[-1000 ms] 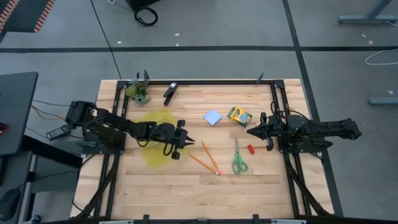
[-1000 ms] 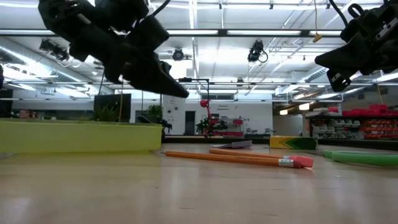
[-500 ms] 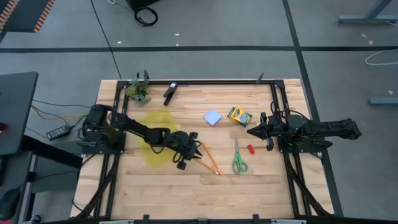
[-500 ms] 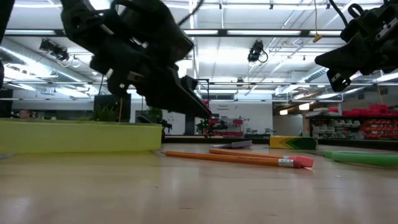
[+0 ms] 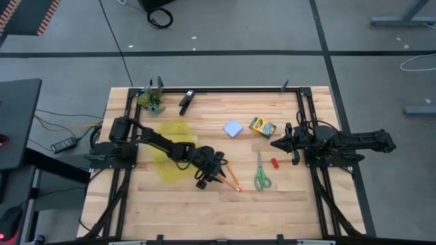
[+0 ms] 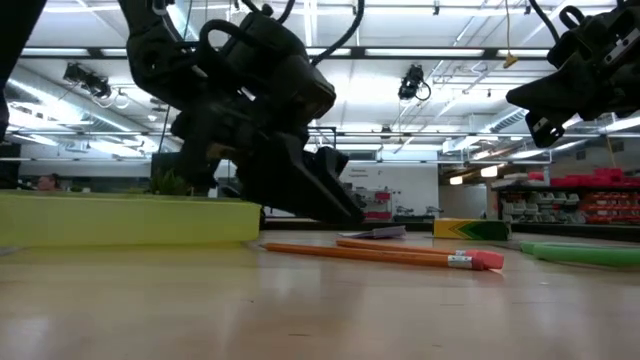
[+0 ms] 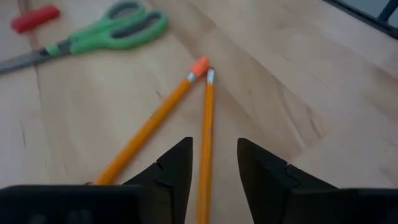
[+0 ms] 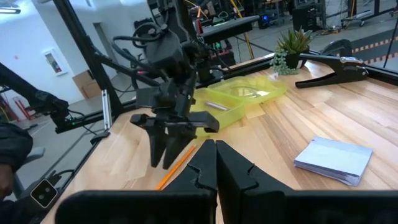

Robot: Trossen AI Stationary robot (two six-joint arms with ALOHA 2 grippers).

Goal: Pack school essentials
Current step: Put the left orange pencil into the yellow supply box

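L gripper [image 5: 219, 168] is down low over the two orange pencils [image 5: 230, 174] mid-table, fingers [image 7: 176, 163] parted w/ one pencil running up the gap between them, the other pencil just outside; nothing gripped, can't tell if the tips touch the wood. Pencils lie in a narrow V, eraser ends nearly meeting on the side toward the green-handled scissors [image 5: 261, 173]. From table level the L gripper [image 6: 320, 195] hangs just above the pencils [image 6: 385, 254], angled down. Behind it, toward the L arm's base, sits the yellow-green tray [image 5: 172, 151] w/ a pinkish pen [image 8: 216, 105] lying inside it, seen from the R wrist cam. Scissors flat on the wood, blades pointing to the far edge, handles toward the near edge, just beside the pencils' eraser ends. Tiny red eraser [image 5: 275, 163] right next to the scissors, on the R arm's side. Pale blue note pad [image 5: 233, 128] and yellow-green crayon box [image 5: 261, 126] sit side by side further back, apart from each other. R gripper [image 5: 276, 144] waits off the table surface btwn the crayon box and red eraser, fingers [image 8: 231, 165] pressed together, empty. Far L corner: small green leafy clump [image 5: 152, 101] and a black clip-like tool [image 5: 186, 101] near the frame rail, well apart from the rest.
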